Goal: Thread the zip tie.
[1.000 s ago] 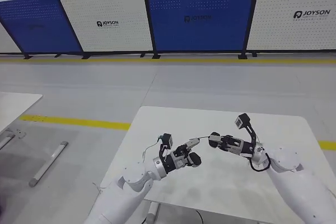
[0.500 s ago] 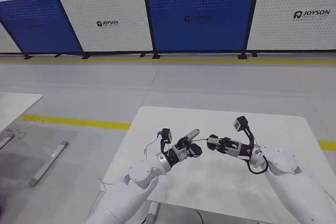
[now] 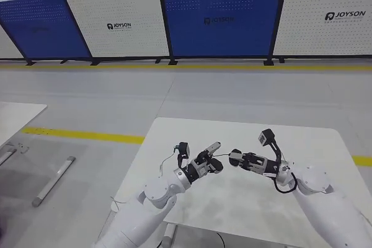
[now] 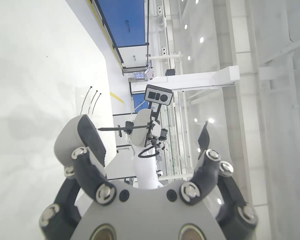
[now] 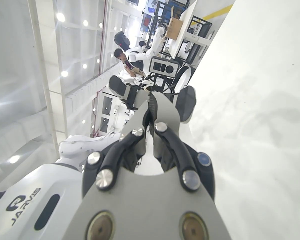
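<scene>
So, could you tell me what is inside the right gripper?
The right gripper pinches a black zip tie, free end pointing at the open left gripper. The clamped stretch is covered by its fingers.

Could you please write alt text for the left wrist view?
The open left gripper faces the right gripper, which holds a black zip tie pointed toward it above a white table. Three spare zip ties lie on the table beyond.
</scene>
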Robot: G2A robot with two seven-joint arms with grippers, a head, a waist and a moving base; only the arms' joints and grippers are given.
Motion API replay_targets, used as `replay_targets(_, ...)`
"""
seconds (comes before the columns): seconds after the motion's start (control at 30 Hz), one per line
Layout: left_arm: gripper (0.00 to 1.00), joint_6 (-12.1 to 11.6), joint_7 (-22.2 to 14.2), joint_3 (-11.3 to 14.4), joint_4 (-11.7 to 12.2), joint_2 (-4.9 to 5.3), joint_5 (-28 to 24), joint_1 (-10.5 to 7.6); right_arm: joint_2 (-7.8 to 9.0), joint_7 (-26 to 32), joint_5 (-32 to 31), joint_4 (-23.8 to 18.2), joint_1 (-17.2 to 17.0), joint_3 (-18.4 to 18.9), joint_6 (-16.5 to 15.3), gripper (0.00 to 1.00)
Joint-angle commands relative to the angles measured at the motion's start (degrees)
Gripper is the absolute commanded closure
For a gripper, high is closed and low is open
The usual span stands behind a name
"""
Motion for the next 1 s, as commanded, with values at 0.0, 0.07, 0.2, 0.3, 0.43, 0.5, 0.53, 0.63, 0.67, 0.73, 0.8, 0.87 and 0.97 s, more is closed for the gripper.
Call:
replay_targets(0.0,0.0,-0.42,1.87,0.15,0.11,-0.15,0.29,-0.23,0.08,0.16,-0.07,-0.82,-0.57,0.45,0.14,1.0)
replay_targets(0.07,0.0,-0.26,2.63,0.42,0.61,-0.33,-0.5,-0.69,0.14,0.41,-0.29,-1.22,-0.88,0.79,0.31,1.0)
replay_targets(0.2,0.0,0.1,6.89,0.49,1.52,-0.77,-1.89,-1.73,0.16,0.53,-0.49,-1.52,-1.09,0.97,0.6,1.0)
replay_targets(0.3,0.0,0.1,6.89,0.49,1.52,-0.77,-1.89,-1.73,0.16,0.53,-0.49,-1.52,-1.09,0.97,0.6,1.0)
replay_targets(0.43,0.0,-0.6,6.89,0.72,1.59,-0.73,-0.16,-1.59,0.16,0.53,-0.49,-1.52,-1.09,0.97,0.6,1.0)
replay_targets(0.5,0.0,-1.49,6.54,1.15,1.82,-0.67,2.02,-1.16,0.16,0.53,-0.49,-1.52,-1.09,0.97,0.6,1.0)
replay_targets(0.53,0.0,-1.96,6.08,1.22,1.98,-0.62,2.73,-1.04,0.16,0.53,-0.49,-1.52,-1.09,0.97,0.6,1.0)
replay_targets(0.63,0.0,-3.45,4.63,1.1,2.26,-0.54,2.95,-0.62,0.16,0.53,-0.49,-1.52,-1.09,0.97,0.6,1.0)
replay_targets(0.67,0.0,-3.98,4.28,0.89,2.3,-0.52,2.77,-0.53,0.16,0.53,-0.49,-1.52,-1.09,0.97,0.6,1.0)
replay_targets(0.73,0.19,-5.11,3.55,0.57,2.24,-0.48,2.16,-0.17,0.16,0.53,-0.49,-1.52,-1.09,0.97,0.6,1.0)
replay_targets(0.8,0.52,-5.36,2.98,0.31,2.08,-0.43,1.82,0.13,0.16,0.53,-0.49,-1.52,-1.09,0.97,0.6,1.0)
replay_targets(0.87,0.61,-5.84,2.5,0.07,1.88,-0.37,1.77,0.46,0.16,0.53,-0.49,-1.52,-1.09,0.97,0.6,1.0)
replay_targets(0.97,0.69,-5.83,1.77,-0.09,1.73,-0.32,1.49,0.71,0.16,0.53,-0.49,-1.52,-1.09,0.97,0.6,1.0)
